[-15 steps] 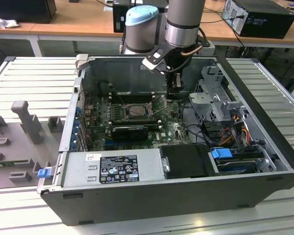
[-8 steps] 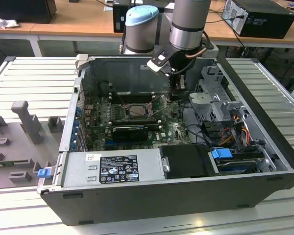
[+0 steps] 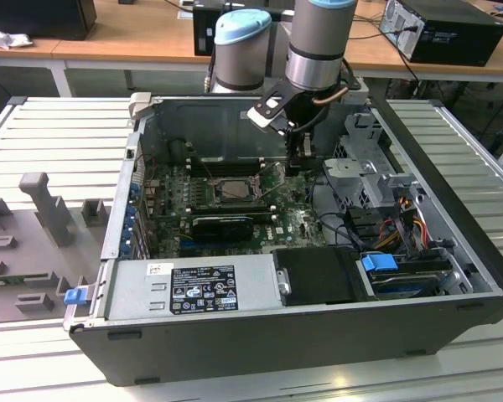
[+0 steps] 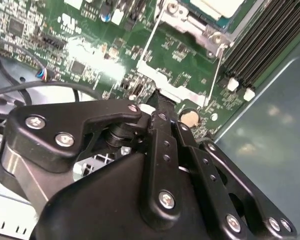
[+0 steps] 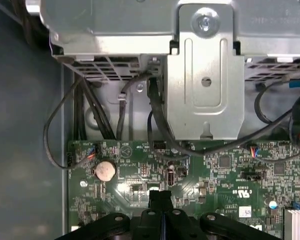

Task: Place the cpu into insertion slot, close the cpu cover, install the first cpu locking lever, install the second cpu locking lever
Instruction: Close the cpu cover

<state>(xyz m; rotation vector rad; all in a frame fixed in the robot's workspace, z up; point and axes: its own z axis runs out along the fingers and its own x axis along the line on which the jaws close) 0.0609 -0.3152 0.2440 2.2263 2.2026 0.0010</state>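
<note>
The pincer (image 5: 160, 196) has its fingers pressed together with nothing between them, close over the green board (image 5: 230, 175) beside the insertion slot (image 3: 234, 188), where the pale cpu (image 4: 216, 6) lies

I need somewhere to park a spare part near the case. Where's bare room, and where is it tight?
Bare: the ribbed table on the exterior view's right of the computer case, and on its left beyond the grey fixture. Crowded: inside the case, round the insertion slot, gripper, cables and drive cage.
</note>
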